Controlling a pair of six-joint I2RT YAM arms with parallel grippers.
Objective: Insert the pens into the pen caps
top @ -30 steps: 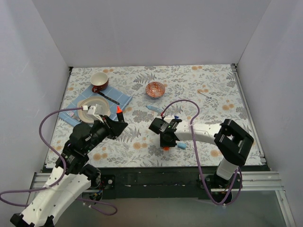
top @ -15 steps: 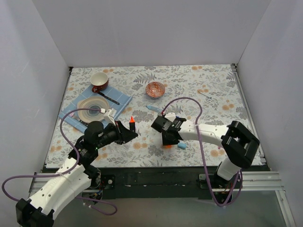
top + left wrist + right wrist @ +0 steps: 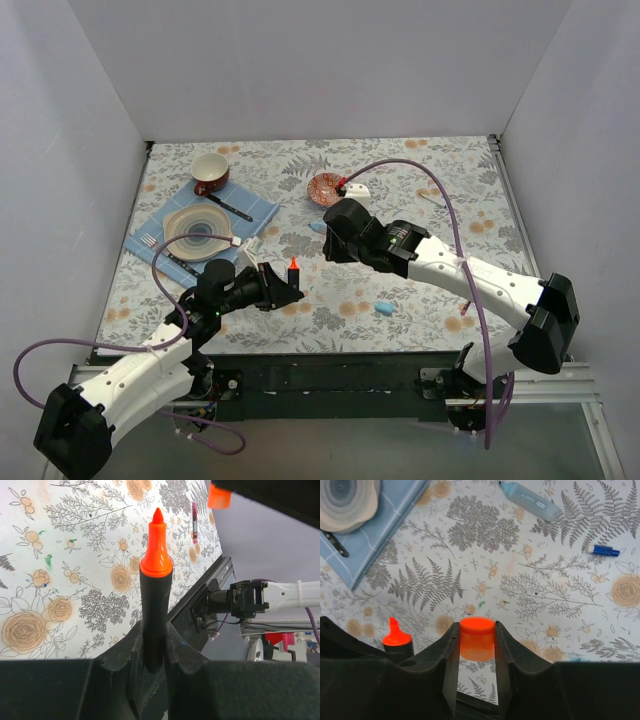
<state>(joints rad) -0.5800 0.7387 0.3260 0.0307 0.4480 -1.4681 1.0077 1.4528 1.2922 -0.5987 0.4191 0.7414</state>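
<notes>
Stubby black orange-tipped marker (image 3: 156, 595): clenched in my left gripper (image 3: 156, 636). Short orange plastic cap (image 3: 477, 639): pinched in my right gripper (image 3: 476, 632). Misalignment risks jamming.

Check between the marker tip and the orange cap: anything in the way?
Nothing visible does. The marker in the left end effector and the orange cap in the right end effector are apart, with only open air between them.
</notes>
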